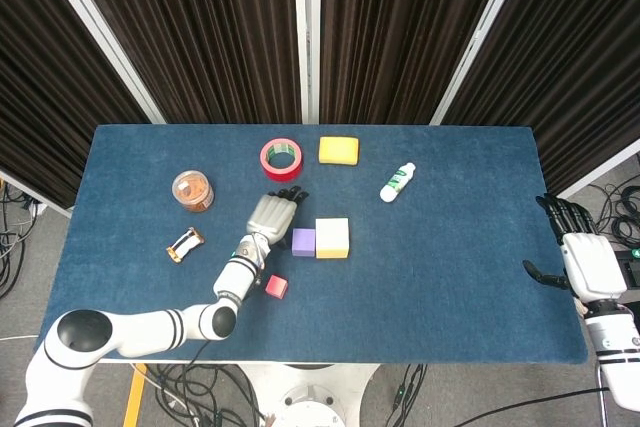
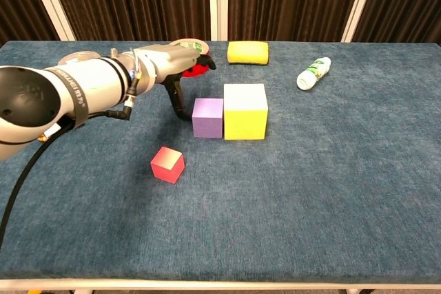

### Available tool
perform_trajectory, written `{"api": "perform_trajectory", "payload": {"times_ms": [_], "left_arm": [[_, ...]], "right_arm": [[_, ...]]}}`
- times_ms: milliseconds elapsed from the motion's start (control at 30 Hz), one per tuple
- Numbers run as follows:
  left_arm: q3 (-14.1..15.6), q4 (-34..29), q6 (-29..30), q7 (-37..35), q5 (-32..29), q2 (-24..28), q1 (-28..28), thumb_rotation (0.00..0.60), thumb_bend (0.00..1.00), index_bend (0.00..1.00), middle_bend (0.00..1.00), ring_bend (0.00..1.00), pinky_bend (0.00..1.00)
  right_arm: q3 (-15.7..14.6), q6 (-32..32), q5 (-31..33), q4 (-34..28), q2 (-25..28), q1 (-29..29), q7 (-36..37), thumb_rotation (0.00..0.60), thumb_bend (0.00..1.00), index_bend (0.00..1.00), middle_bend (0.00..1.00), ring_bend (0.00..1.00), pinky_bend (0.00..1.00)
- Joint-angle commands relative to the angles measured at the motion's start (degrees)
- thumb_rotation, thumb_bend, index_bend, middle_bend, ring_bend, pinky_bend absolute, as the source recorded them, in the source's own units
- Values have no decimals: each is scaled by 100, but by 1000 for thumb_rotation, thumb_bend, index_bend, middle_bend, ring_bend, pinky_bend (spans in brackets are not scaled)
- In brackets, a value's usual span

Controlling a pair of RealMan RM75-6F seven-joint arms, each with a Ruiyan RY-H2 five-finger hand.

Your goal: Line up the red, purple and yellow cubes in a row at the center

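My left hand point(image 1: 271, 215) is hovering empty, fingers loose, beside the purple cube point(image 1: 304, 241); red cube point(image 1: 276, 287) is sitting nearer me, apart.

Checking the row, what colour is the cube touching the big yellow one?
Purple cube, clearest in the chest view.

You have a table point(image 1: 480, 277) covered in blue felt. Near its centre the purple cube point(image 1: 303, 241) and the larger yellow cube point(image 1: 332, 238) sit side by side, faces touching; the small red cube point(image 1: 276, 287) lies apart from them, closer to the front edge. Toward the back edge you see a red tape roll point(image 1: 281, 158) and a yellow sponge point(image 1: 339, 150), with a white bottle point(image 1: 397, 182) lying on its side further right. On the left sit a round container point(image 1: 192, 190) and a small wrapped item point(image 1: 184, 244)
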Motion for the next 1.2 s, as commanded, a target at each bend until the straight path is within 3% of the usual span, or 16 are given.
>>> {"api": "perform_trajectory", "payload": {"times_ms": [33, 300, 567, 867, 1000, 1100, 1200], "left_arm": [[-10, 20, 2, 19, 14, -28, -38, 600, 127, 161, 174, 174, 271], [-73, 77, -36, -21, -3, -96, -107, 600, 124, 161, 173, 174, 271], [69, -6, 102, 38, 158, 60, -13, 600, 124, 162, 174, 174, 270], [688, -2110, 707, -626, 1567, 1672, 903, 600, 124, 168, 194, 179, 272], [1036, -2882, 989, -1125, 2299, 2204, 1373, 600, 124, 268, 272, 238, 281], [1291, -3158, 971, -1184, 2565, 2322, 1527, 600, 124, 297, 325, 299, 337], [1428, -3193, 919, -1075, 2656, 2230, 1573, 600, 124, 335, 411, 412, 495]], "right_arm": [[0, 9, 6, -3, 8, -9, -2, 600, 151, 0, 37, 0, 0], [5, 35, 15, -15, 26, -33, -3, 600, 150, 0, 37, 0, 0], [6, 62, 0, 3, 41, -56, 41, 600, 150, 0, 37, 0, 0], [9, 98, -131, 70, 23, -40, 165, 600, 151, 0, 37, 0, 0], [3, 105, -172, 80, 4, -31, 185, 600, 150, 0, 37, 0, 0], [8, 93, -182, 83, -22, -12, 183, 600, 151, 0, 37, 0, 0], [2, 61, -198, 83, -46, 13, 183, 600, 150, 0, 37, 0, 0]]}}
